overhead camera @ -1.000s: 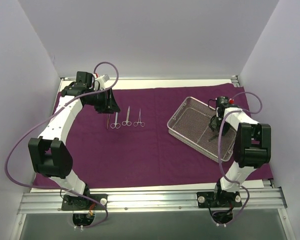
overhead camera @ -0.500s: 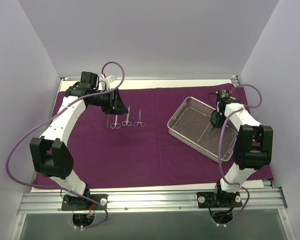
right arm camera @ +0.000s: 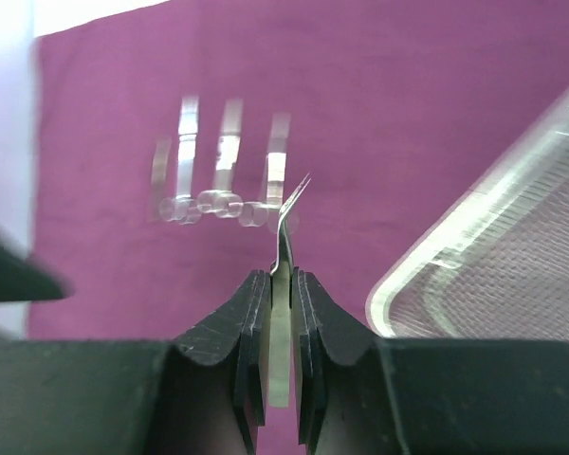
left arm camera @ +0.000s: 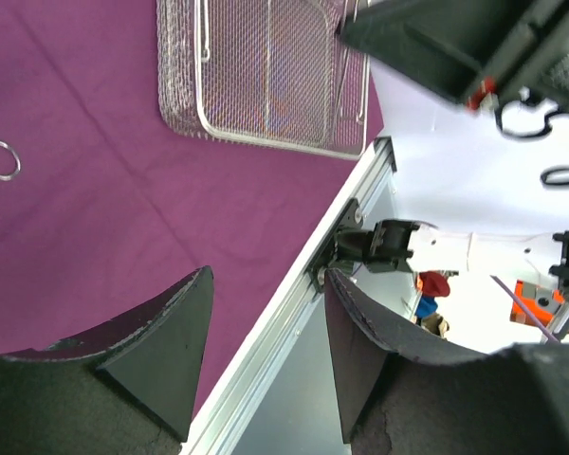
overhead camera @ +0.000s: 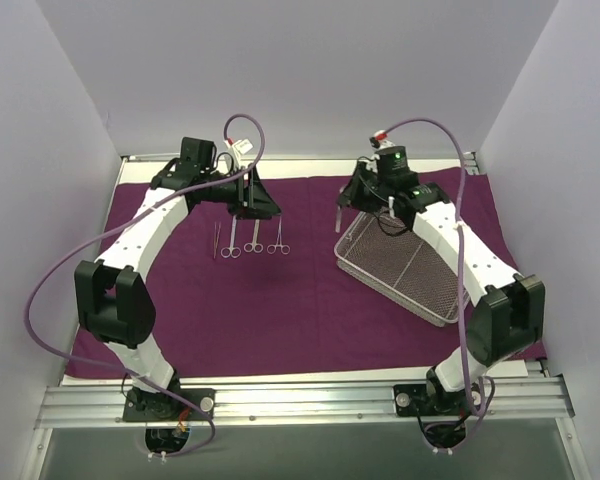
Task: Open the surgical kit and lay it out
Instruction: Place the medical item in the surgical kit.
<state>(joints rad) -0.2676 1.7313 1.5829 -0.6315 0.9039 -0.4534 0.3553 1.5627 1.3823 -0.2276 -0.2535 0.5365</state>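
Tweezers pinched in right end effector; left end effector spread, empty. Risk: thin grip slips, tweezers drop onto scissor-handled instruments.

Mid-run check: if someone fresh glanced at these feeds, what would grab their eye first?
The dark purple cloth spread flat, with a neat row of silver instruments in its far left part and the wire-mesh tray angled on the right. Then the right gripper, its fingers shut on slim bent-tip tweezers held above the cloth by the tray's far corner, while the left gripper hangs open by the row.
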